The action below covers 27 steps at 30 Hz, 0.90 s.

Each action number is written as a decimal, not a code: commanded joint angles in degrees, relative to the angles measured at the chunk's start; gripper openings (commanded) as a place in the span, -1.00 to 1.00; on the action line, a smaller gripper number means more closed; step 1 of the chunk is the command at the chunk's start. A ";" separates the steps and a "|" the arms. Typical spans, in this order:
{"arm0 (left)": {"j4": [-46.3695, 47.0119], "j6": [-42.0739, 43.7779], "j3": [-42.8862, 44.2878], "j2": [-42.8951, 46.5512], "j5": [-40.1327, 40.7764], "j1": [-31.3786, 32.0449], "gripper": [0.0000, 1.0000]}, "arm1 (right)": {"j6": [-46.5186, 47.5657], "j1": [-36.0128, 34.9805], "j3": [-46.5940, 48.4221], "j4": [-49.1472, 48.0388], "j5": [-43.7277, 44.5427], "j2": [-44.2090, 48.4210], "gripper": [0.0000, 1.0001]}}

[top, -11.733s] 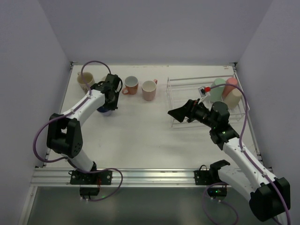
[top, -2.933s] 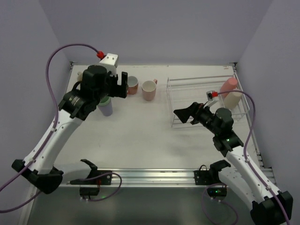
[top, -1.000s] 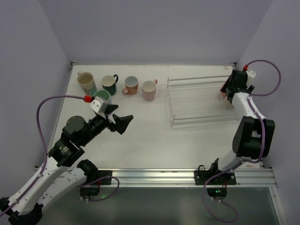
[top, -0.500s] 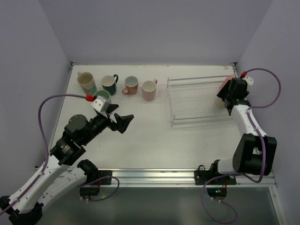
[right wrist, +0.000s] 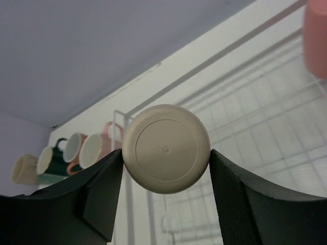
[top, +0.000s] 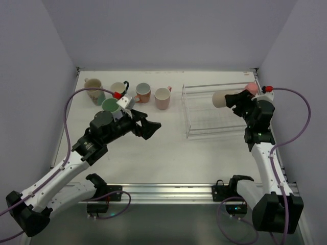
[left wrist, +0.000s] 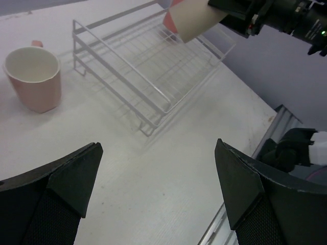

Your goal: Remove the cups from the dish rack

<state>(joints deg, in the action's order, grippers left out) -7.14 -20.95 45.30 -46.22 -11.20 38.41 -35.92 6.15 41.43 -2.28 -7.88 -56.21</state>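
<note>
My right gripper [top: 230,98] [right wrist: 166,153] is shut on a cream tumbler [top: 219,98] [right wrist: 167,148] [left wrist: 193,20], held sideways in the air above the dish rack [top: 214,133] [left wrist: 134,76] [right wrist: 265,97]. A pink tumbler [top: 250,88] [right wrist: 317,35] stands at the rack's back right corner. My left gripper [top: 149,127] [left wrist: 158,194] hangs open over the bare table left of the rack, with nothing between its fingers. On the table at the back left are a cream mug [top: 93,84], a dark green mug [top: 118,87], a mint green cup [top: 110,105], a salmon mug [top: 142,92] and a pink mug [top: 162,97] [left wrist: 33,76].
Grey walls close in the table on three sides. A metal rail [top: 168,193] runs along the near edge, where the arm bases are bolted. The left arm's purple cable [top: 84,92] loops over the mugs at the back left.
My right gripper has shut on the cream tumbler at the rack's back right and carried it up and left over the rack. My left arm has swung right toward the table's middle, now open.
</note>
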 commanded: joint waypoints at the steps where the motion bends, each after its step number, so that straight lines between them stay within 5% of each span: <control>1: 12.92 -9.79 2.25 -4.04 -8.81 0.35 1.00 | -6.95 -2.80 -1.87 -9.75 -11.43 3.82 -0.25; 11: 33.84 -27.82 2.25 -24.07 -17.54 0.78 0.94 | -20.23 -14.23 -11.62 -31.89 -25.34 7.08 -0.23; 22: 38.26 -27.84 4.01 -28.23 -16.57 1.23 0.82 | -25.25 -19.33 -13.66 -42.72 -32.46 -0.04 -0.21; 27: 39.82 -27.30 4.63 -28.49 -17.62 1.31 0.56 | -24.72 -21.88 -13.30 -43.68 -31.76 -1.89 -0.21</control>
<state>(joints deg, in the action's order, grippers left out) 27.77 -48.90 47.79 -75.42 -27.59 39.42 -59.86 -14.70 27.64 -40.60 -38.74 -57.34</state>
